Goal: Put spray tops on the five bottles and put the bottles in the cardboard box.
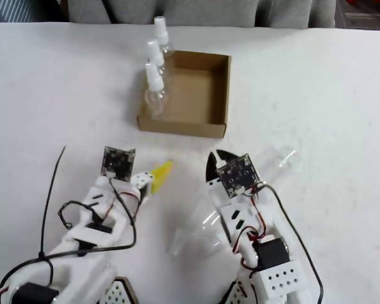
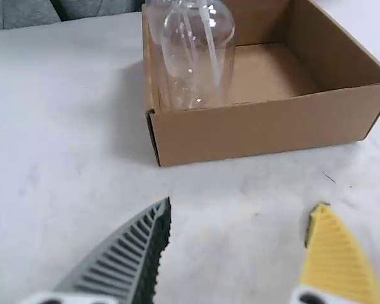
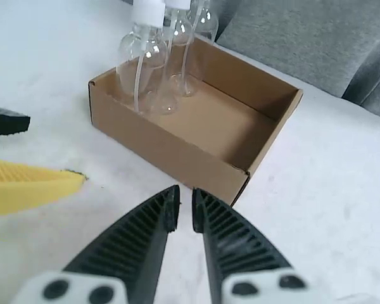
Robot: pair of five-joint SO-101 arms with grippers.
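The cardboard box [image 1: 202, 120] sits open at the table's middle back. Three clear bottles with white spray tops stand inside along its left wall [image 1: 154, 88] [image 1: 156, 56] [image 1: 160, 30]; all of them show in the right wrist view [image 3: 139, 69] [image 3: 177, 60]. A clear bottle [image 1: 280, 158] lies on the table right of the right arm, and another [image 1: 190, 233] lies between the arms. My left gripper [image 2: 240, 206] is open and holds nothing, just in front of the box [image 2: 266, 126]. My right gripper [image 3: 185, 199] is shut on nothing, facing the box's near right corner [image 3: 240, 174].
The left gripper's yellow finger [image 3: 31, 183] and grey finger [image 3: 6, 120] lie close beside the right gripper. Grey upholstery [image 1: 196, 9] runs behind the table's far edge. White tabletop [image 1: 316, 95] spreads to both sides of the box.
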